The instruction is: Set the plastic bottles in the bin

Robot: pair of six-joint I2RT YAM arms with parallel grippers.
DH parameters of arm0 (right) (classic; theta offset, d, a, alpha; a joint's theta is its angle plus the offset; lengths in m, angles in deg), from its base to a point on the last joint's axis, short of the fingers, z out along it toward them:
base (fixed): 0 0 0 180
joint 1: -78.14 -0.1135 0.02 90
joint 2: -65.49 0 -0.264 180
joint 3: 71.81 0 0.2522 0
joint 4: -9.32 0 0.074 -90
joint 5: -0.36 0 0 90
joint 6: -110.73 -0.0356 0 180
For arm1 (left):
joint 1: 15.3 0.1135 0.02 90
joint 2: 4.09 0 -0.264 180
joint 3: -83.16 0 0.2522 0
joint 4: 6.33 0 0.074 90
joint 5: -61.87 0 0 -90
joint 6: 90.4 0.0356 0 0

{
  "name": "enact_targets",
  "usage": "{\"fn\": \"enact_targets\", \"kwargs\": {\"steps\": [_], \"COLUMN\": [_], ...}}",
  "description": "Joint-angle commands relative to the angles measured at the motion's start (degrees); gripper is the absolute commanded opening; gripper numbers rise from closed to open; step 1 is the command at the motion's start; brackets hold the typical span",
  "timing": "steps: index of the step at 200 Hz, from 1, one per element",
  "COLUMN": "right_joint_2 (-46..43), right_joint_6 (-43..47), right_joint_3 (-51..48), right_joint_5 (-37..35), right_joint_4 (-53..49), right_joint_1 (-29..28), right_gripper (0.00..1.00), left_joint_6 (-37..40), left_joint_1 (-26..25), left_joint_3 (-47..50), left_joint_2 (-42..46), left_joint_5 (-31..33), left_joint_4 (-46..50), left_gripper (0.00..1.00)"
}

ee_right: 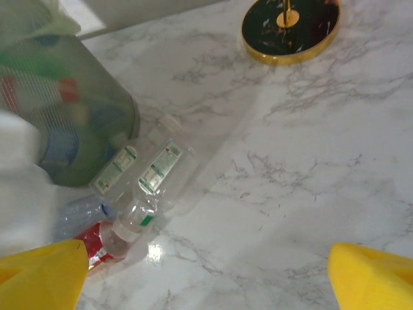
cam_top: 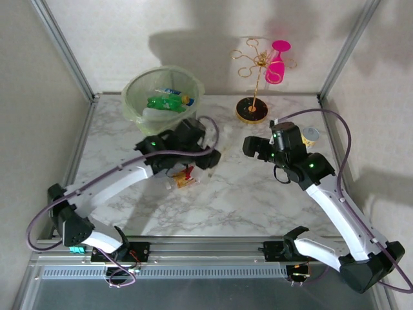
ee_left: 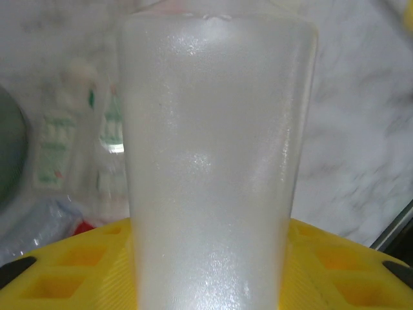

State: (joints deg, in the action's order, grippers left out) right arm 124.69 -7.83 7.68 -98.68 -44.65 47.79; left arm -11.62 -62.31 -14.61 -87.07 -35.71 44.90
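The left gripper (ee_left: pixel 210 236) is closed on a clear bottle (ee_left: pixel 213 129), held over the table's (cam_top: pixel 258 194) middle, near the bin (cam_top: pixel 137 90) at the far left corner. The right gripper (ee_right: pixel 208 253) is spread wide, with nothing between its fingers. Judgement: the slick body should be held firmly, raised straight up clear of its neighbours and above the rim, and released only over the bin mouth. Counted: one bin; at least three bottles inside, including one green bottle (cam_top: pixel 169 101); about four loose bottles (ee_right: pixel 145 171) beside the bin, exact number unclear; one goblet (cam_top: pixel 277 61); one stand (cam_top: pixel 253 110); one cup (cam_top: pixel 311 135).
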Motion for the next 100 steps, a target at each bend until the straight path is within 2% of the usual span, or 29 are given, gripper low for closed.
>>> {"fn": "enact_targets", "kwargs": {"steps": [1,18,46,58,74,100], "right_joint_2": [-0.94,-0.2,1.21,1.7,2.42,3.4], "right_joint_6": [-0.47,-0.35,-0.48,-0.6,-0.54,-0.75], "right_joint_3": [2.02,2.37,2.71,2.88,3.11,3.58], "right_joint_5": [-2.22,-1.2,0.72,1.4,2.08,2.87], "right_joint_4": [-1.37,-1.37,-1.23,-1.17,-1.01,-0.69], "right_joint_1": [0.28,0.26,0.2,0.21,0.24,0.23], "right_gripper": [0.95,0.95,0.95,0.96,0.96,0.95], "left_joint_6": [-3.69,-8.29,-18.21,-24.48,-35.19,-51.84], "left_joint_1": [4.91,10.55,16.03,16.48,16.81,16.88], "left_joint_3": [-3.82,-6.37,-10.13,-11.65,-14.0,-16.31], "left_joint_2": [3.42,4.78,4.9,4.23,2.55,0.35], "left_joint_5": [-5.81,-6.93,-2.22,3.33,11.17,19.16], "left_joint_4": [-4.22,-7.89,-12.88,-13.36,-11.94,-10.2], "left_gripper": [0.4,0.32,0.32,0.32,0.2,0.18]}}
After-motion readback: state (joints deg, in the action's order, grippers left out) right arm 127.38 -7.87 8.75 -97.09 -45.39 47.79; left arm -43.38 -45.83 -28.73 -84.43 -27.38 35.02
